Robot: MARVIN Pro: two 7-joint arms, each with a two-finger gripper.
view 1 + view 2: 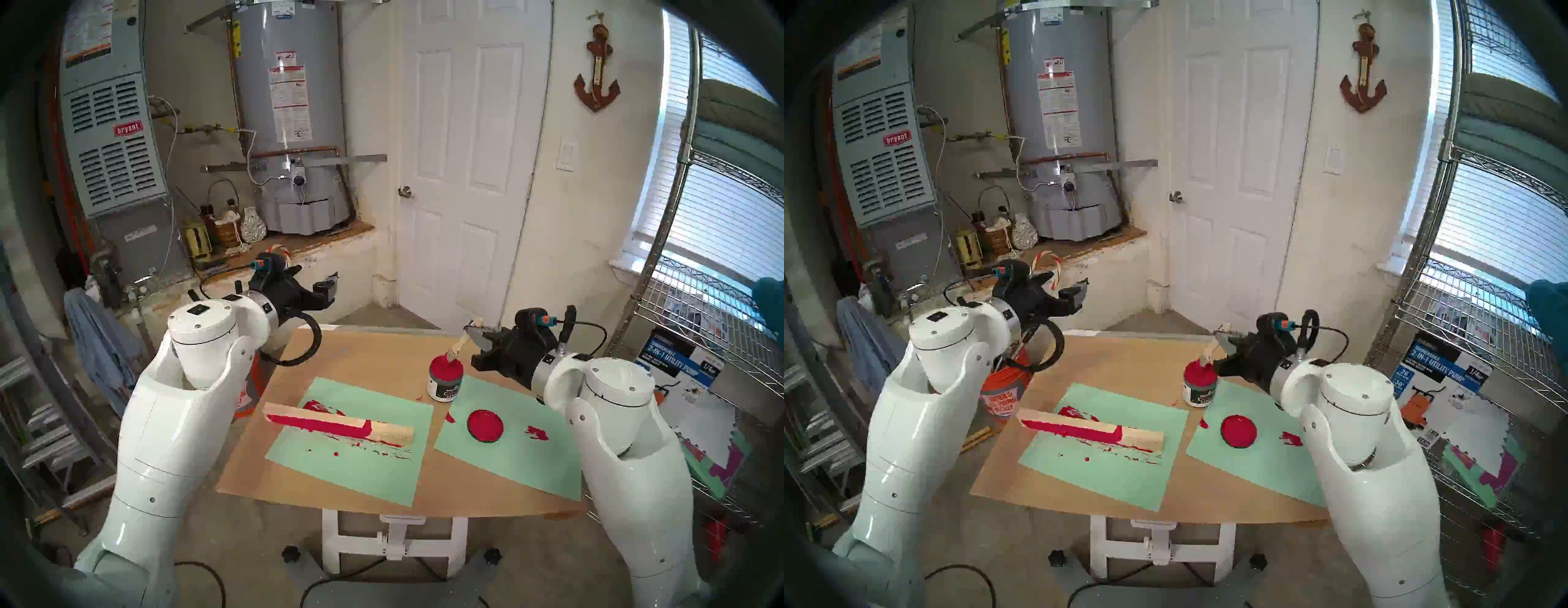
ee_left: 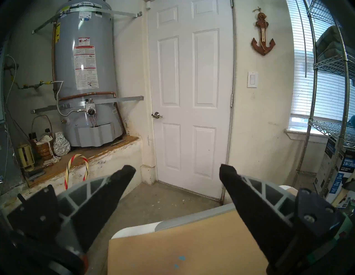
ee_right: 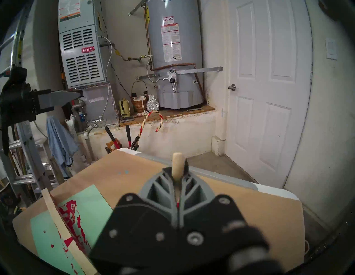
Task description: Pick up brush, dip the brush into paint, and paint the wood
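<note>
My right gripper [image 1: 473,334] is shut on the pale wooden handle of the brush [image 1: 459,344]. The brush tilts down and left, with its bristles in the crimson paint [image 1: 442,366] of the small labelled jar [image 1: 445,384]. In the right wrist view the handle end [image 3: 178,163] sticks up between the shut fingers. The wood [image 1: 339,422], partly coated crimson, lies on the left green sheet; it also shows in the right wrist view [image 3: 57,217]. My left gripper [image 1: 326,288] is open and empty, held high off the table's far left corner; the left wrist view shows its fingertips [image 2: 126,171] wide apart.
Two green paper sheets [image 1: 339,475] with red smears lie on the brown tabletop [image 1: 360,352]. A flat red-coated lid [image 1: 485,425] rests on the right sheet. An orange bucket [image 1: 1002,395] stands at the table's left; a wire shelf [image 1: 712,305] stands at the right.
</note>
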